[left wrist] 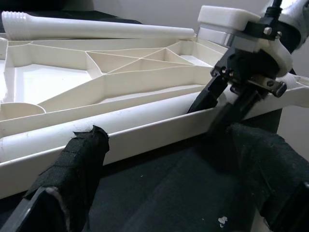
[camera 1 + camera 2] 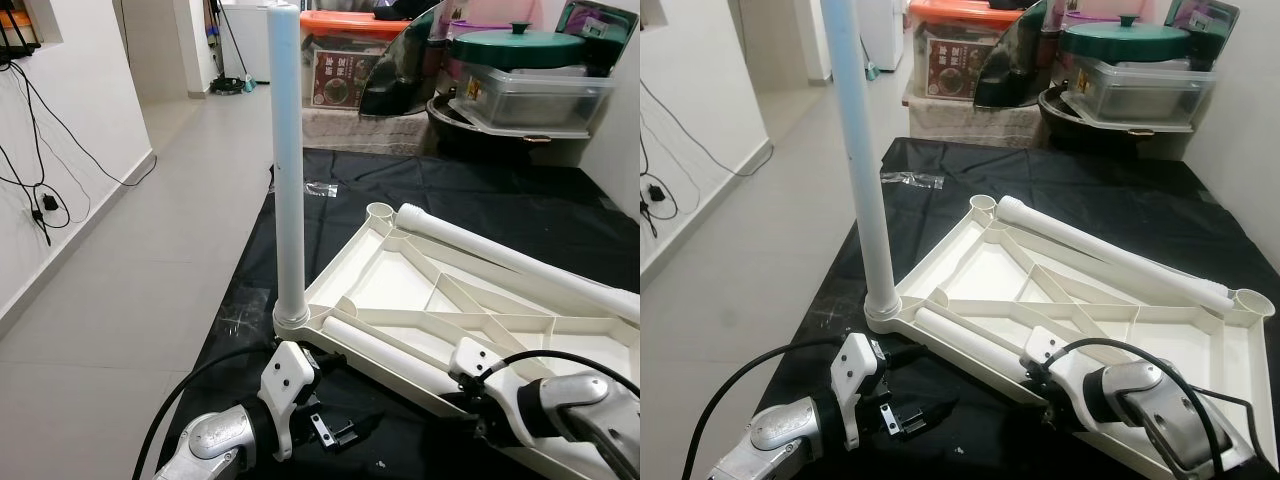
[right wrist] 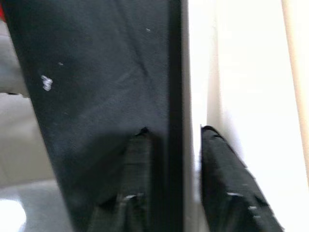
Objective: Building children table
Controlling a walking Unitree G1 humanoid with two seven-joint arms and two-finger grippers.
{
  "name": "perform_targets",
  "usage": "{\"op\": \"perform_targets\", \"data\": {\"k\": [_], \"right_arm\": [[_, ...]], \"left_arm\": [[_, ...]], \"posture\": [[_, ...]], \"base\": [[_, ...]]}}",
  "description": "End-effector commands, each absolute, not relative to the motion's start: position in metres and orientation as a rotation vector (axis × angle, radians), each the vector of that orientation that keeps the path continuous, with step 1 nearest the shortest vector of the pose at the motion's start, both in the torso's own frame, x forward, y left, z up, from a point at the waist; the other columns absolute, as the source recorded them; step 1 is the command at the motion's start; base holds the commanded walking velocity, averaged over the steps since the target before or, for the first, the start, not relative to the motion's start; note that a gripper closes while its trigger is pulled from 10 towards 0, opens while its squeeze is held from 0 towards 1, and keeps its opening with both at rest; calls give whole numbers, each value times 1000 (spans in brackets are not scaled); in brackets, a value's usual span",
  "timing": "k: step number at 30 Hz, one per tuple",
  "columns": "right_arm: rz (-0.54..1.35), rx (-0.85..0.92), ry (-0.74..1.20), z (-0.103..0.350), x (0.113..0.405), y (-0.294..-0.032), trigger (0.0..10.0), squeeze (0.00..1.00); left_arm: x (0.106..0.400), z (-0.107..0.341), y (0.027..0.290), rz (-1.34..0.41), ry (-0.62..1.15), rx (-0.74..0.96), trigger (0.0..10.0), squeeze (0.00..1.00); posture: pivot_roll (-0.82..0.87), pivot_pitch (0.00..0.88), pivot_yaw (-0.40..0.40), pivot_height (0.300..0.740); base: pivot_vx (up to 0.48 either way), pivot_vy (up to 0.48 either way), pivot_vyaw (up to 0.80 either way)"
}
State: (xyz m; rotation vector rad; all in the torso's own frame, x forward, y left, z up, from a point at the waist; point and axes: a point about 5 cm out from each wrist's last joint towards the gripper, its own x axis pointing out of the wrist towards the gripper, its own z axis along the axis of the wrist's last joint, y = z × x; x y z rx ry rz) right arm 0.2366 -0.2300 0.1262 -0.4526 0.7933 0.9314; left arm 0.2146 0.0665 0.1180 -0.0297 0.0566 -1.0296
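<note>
White plastic, ribbed side up: the table top [image 2: 1160,340] lies upside down on a black cloth [image 2: 480,195], which puts the leg sockets within reach. One leg [image 2: 286,150] stands upright in the near-left corner socket, already seated by the look of it. Two more legs wait on the underside — one [image 2: 1110,250] along the far edge, one [image 2: 970,340] just inside the near rim.

The right gripper [image 1: 222,104] straddles that near rim, one finger outside and one inside, open around the edge — probably to keep the top steady. The left gripper [image 2: 902,418] hovers low above the cloth just before the rim, its padded fingers [image 1: 79,162] spread and empty, aimed at the nearer loose leg.
</note>
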Motion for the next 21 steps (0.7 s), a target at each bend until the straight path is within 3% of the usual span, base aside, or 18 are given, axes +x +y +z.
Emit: {"op": "perform_targets", "data": {"k": [1,6,14,18,21], "right_arm": [[872,-524,810,130,242,-242,0,0],[866,-560,811,133,246,-246,0,0],[849,-763,861,140,260,-271,0,0],[794,-963,950,140,272,-297,0,0],[759,-1018,982,142,278,-309,0,0]], "left_arm": [[215,114,65,-1028,70,-21,10000,0],[215,114,64,-1028,69,-17,10000,0],[218,115,62,-1022,61,-10,10000,0],[218,114,61,-1021,60,-8,10000,0],[218,114,61,-1020,59,-7,10000,0]], "posture": [[146,0,-77,740],[146,0,-77,740],[146,0,-85,740],[146,0,-85,740],[152,0,-93,740]], "base": [[0,0,0],[0,0,0],[0,0,0],[0,0,0],[0,0,0]]}}
